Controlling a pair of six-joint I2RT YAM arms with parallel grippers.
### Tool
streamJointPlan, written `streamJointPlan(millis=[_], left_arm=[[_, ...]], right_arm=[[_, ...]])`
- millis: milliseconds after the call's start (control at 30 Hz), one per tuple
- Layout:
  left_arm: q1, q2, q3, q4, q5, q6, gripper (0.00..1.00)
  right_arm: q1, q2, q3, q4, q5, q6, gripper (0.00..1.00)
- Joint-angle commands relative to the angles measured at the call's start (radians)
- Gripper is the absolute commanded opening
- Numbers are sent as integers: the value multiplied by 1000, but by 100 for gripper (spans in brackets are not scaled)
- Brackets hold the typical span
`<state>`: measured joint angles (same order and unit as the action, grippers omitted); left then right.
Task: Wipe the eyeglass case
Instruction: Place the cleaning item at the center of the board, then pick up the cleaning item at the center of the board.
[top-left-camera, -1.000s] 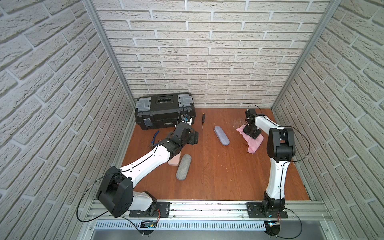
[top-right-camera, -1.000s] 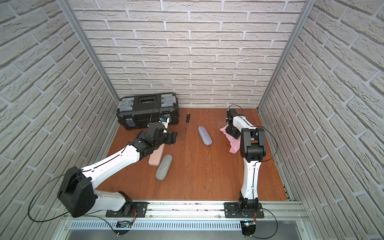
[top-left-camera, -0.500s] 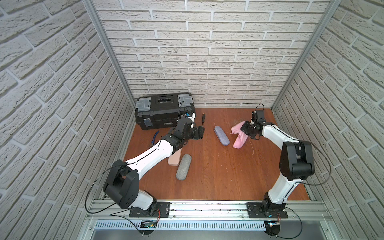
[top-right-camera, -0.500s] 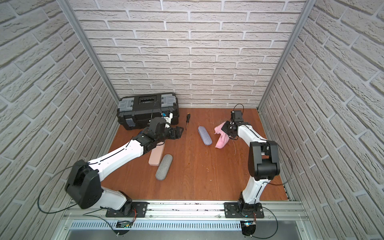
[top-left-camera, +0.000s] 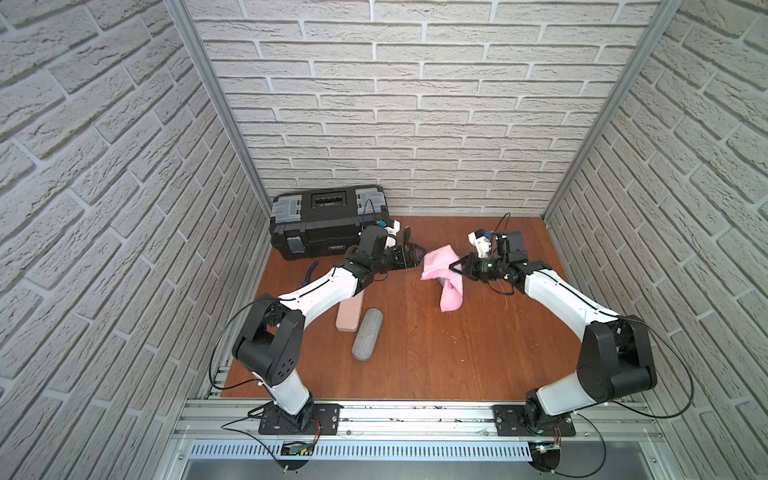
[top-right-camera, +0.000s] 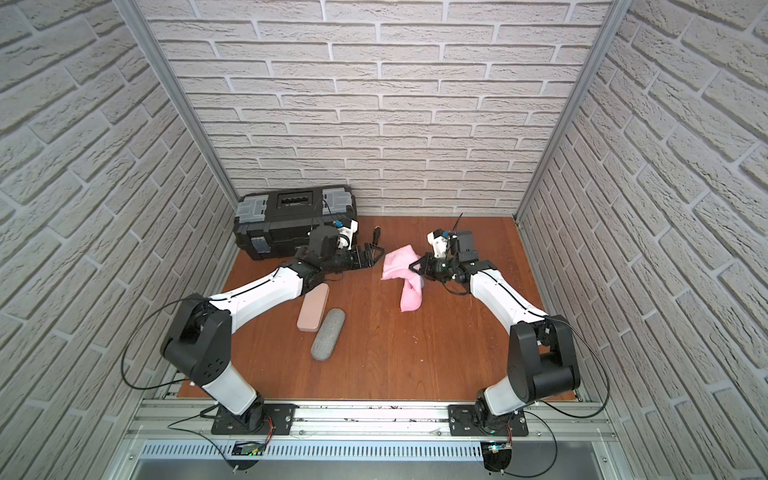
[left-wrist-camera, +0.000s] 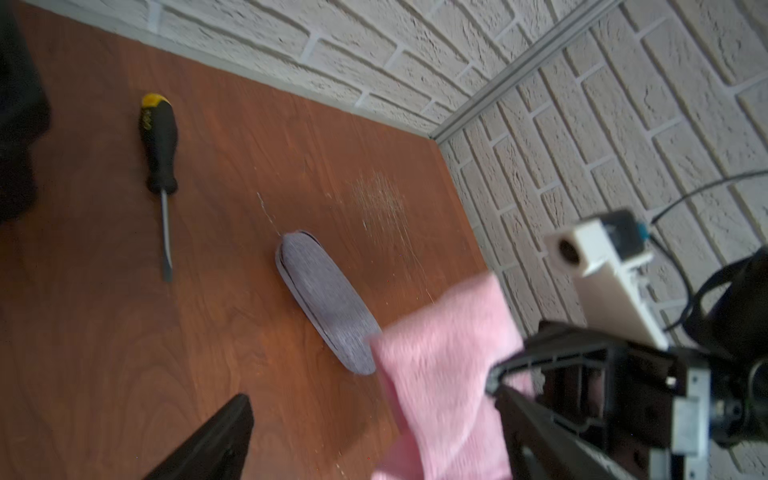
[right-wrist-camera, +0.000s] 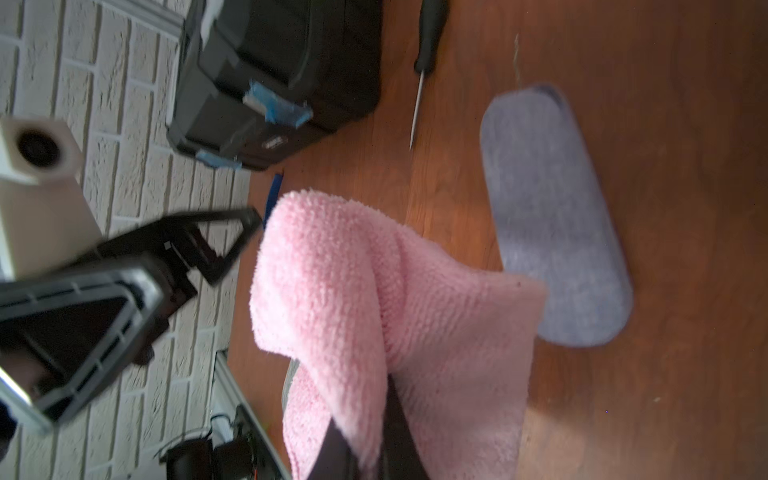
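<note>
The pink cloth (top-left-camera: 436, 266) is pinched in the closed right gripper (top-left-camera: 454, 269) and hangs beneath it over one end of the blue-grey eyeglass case (right-wrist-camera: 552, 216). The left gripper (top-left-camera: 419, 255), jaws spread and empty, is just beside the cloth. The case is best steadied by it while the cloth is drawn lengthwise.

Pink cloth (top-left-camera: 441, 266), grey eyeglass case (left-wrist-camera: 328, 299) (heathered).

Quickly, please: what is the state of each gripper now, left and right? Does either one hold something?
The left gripper is open and holds nothing.
The right gripper is shut on the pink cloth.
</note>
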<state>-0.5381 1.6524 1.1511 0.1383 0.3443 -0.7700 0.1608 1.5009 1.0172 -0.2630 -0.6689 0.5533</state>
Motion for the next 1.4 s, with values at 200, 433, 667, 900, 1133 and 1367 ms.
streamJointPlan(millis=[200,433,667,900,1133,1367], left_arm=[[-66,38,12,53,13,75,87],[-140,115,39,-21,12,128,78],[-156,121,12,-28,-5,121,76],[-138,65,-26,-38,-37,144,75],[-131,50,-39,-22,-36,129,76],[-131,32,-45,-28,-29,126,76]], right_arm=[[16,45,-75,-456,207,-116,3],[18,62,-24,-605,663,-90,4],[124,163,77,-694,969,-101,49],[156,20,79,-746,907,8,94],[-19,34,2,-557,708,127,100],[-19,206,-3,-481,637,179,95]])
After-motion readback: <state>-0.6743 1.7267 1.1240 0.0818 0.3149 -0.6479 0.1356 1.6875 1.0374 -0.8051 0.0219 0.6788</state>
